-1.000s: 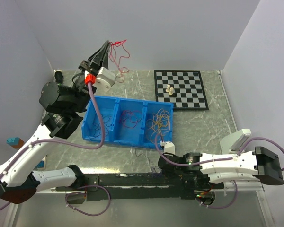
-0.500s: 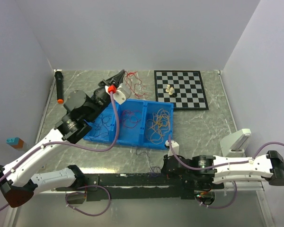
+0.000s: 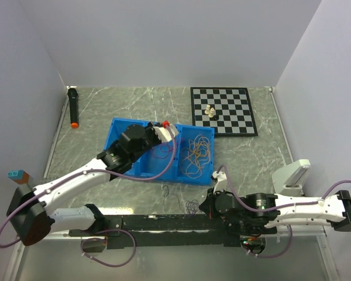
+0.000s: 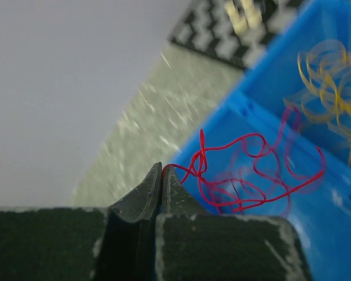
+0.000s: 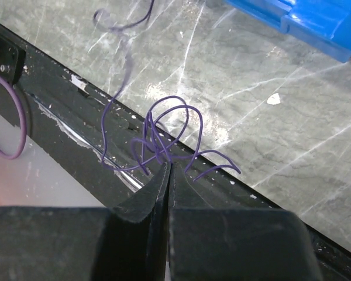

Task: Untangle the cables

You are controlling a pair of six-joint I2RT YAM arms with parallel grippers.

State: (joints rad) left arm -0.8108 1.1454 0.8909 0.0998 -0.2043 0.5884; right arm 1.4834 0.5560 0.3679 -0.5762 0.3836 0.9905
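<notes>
Most cables (image 3: 198,151) look sorted into your blue bin (image 3: 114,146) — your left gripper (image 4: 162,170), clamped on a red cable (image 4: 245,175), hangs over its middle compartment. Your right gripper (image 5: 168,167) pinches a purple cable (image 5: 164,126) at the table (image 3: 251,158) edge — that one is left.

- Robot lab cell (a test rig): plain pale walls (image 3: 164,41) box in a marbled bench (image 3: 251,158).
- Left arm (image 3: 76,178) and right arm (image 3: 292,206) sit on a black rail (image 3: 158,223) at its near edge.
- Props: blue bin (image 3: 190,177), chessboard (image 3: 234,117).
</notes>
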